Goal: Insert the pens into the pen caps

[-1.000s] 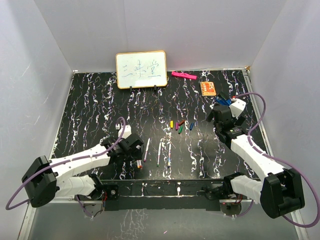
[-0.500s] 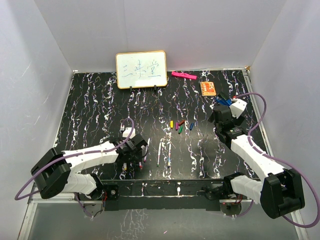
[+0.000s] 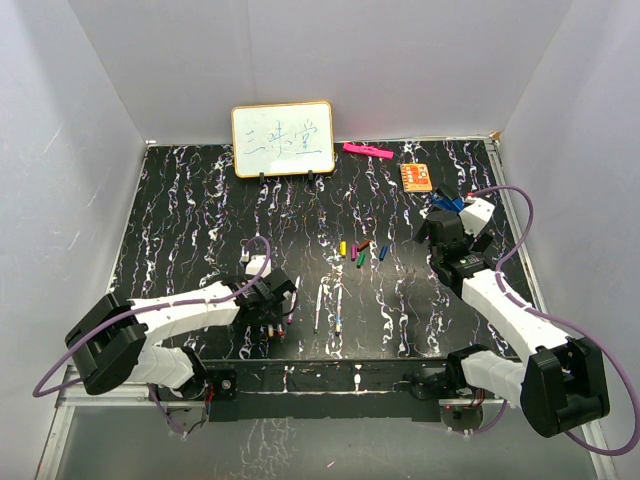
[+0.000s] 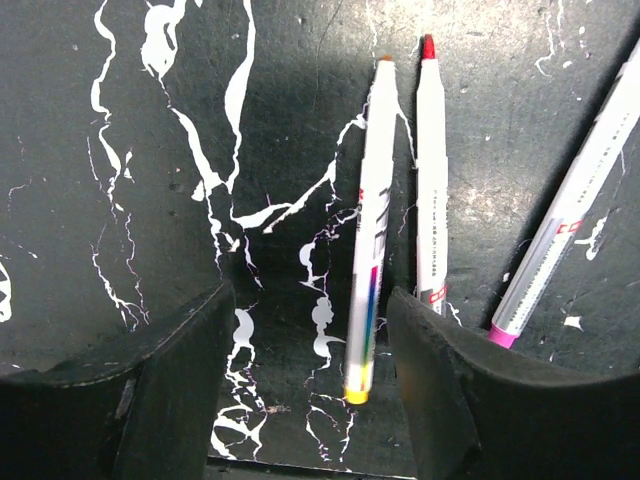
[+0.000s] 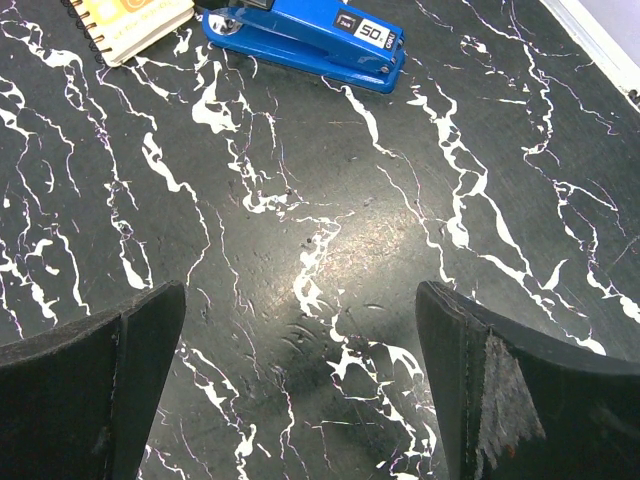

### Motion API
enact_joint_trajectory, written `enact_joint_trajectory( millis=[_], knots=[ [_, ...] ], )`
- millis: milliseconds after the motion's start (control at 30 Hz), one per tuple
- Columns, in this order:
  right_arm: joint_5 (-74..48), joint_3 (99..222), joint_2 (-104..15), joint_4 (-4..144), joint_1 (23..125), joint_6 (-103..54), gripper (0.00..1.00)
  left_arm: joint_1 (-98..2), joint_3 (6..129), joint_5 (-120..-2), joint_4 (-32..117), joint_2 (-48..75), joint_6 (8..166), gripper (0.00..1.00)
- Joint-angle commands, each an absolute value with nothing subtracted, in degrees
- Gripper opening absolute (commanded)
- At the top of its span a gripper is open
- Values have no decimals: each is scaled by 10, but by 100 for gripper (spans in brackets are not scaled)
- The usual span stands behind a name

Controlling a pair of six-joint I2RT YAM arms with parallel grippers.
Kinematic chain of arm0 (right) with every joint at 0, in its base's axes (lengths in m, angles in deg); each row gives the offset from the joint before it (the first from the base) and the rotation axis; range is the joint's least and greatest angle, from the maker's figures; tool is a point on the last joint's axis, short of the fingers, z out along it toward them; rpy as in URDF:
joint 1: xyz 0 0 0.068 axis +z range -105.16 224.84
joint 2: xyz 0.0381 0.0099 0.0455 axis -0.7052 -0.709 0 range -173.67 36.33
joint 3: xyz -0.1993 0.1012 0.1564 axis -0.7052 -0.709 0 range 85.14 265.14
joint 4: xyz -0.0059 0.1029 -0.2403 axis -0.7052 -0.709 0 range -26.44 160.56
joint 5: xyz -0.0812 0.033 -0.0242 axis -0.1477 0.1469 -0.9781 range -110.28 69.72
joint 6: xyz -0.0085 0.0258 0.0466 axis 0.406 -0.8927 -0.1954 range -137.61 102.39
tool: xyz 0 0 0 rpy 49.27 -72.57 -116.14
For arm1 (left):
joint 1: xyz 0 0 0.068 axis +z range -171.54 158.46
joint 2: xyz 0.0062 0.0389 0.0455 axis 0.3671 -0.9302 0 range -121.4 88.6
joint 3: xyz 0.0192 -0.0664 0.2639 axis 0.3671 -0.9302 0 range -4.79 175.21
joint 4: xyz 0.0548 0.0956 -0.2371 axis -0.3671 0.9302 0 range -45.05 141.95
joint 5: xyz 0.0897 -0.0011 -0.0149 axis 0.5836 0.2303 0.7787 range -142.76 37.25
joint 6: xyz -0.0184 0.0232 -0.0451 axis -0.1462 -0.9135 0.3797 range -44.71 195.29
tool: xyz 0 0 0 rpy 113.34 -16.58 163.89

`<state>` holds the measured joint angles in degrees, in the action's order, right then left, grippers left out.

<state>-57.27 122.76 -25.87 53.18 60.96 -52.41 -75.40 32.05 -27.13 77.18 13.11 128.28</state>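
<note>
Pink-ended pen [image 4: 570, 215], upper part beyond the left wrist view's edge

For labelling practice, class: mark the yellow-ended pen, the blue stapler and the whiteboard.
yellow-ended pen [image 4: 370, 230], left wrist view, middle of its white barrel.
blue stapler [image 5: 300, 42], right wrist view, middle of its top arm.
whiteboard [image 3: 283, 139], top external view, centre of its face.

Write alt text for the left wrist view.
The open left gripper straddles the yellow-ended pen lying on a black marbled table. A red-tipped pen lies alongside, and a pink-ended pen slants at the right edge.
</note>
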Motion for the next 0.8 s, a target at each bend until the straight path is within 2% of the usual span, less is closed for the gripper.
enact_joint_trajectory(
  millis=[0,200,567,767],
  knots=[
    [-588,1237,-259,551,612,-528,98,-755,317,-263,795,145,1296,58],
    [-588,1260,-288,525,612,-528,98,-741,295,-297,777,167,1292,46],
    [-583,1264,-291,514,612,-525,98,-627,275,-372,727,178,1182,41],
    [-579,1266,-295,516,612,-524,98,-607,303,-391,721,112,1138,40]
  ],
)
